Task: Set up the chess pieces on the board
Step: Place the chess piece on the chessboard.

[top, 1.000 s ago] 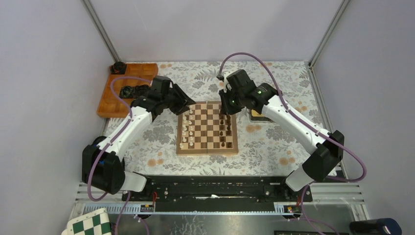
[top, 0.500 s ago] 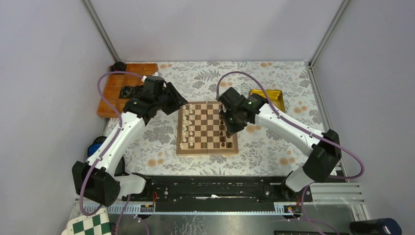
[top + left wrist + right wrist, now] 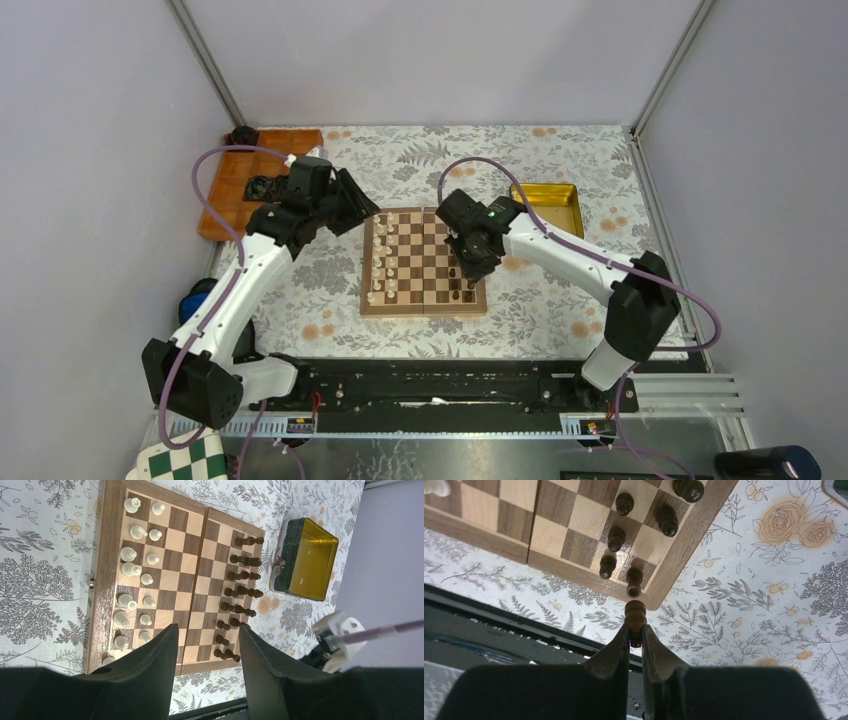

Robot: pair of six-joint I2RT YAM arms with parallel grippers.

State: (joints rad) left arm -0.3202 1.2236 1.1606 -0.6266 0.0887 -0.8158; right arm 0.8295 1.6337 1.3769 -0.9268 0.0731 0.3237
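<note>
The wooden chessboard (image 3: 424,300) lies mid-table; it also shows in the left wrist view (image 3: 171,580) and the right wrist view (image 3: 554,505). Cream-white pieces (image 3: 378,262) stand in its left columns, dark brown pieces (image 3: 460,268) in its right columns. My right gripper (image 3: 470,270) is shut on a dark brown piece (image 3: 635,614), held above the board's near right corner, by the last dark pieces (image 3: 634,580). My left gripper (image 3: 368,212) is open and empty, above the table just left of the board's far left corner; its fingers (image 3: 160,655) frame the board.
A gold tin (image 3: 547,205) sits right of the board, also seen in the left wrist view (image 3: 305,560). An orange tray (image 3: 235,190) with black items lies at the far left. A green-and-white checkered board (image 3: 185,458) is at the bottom left.
My right gripper has moved from the board's far right corner toward its near right corner, carrying the dark piece. My left gripper has drawn back to the left, off the board.
</note>
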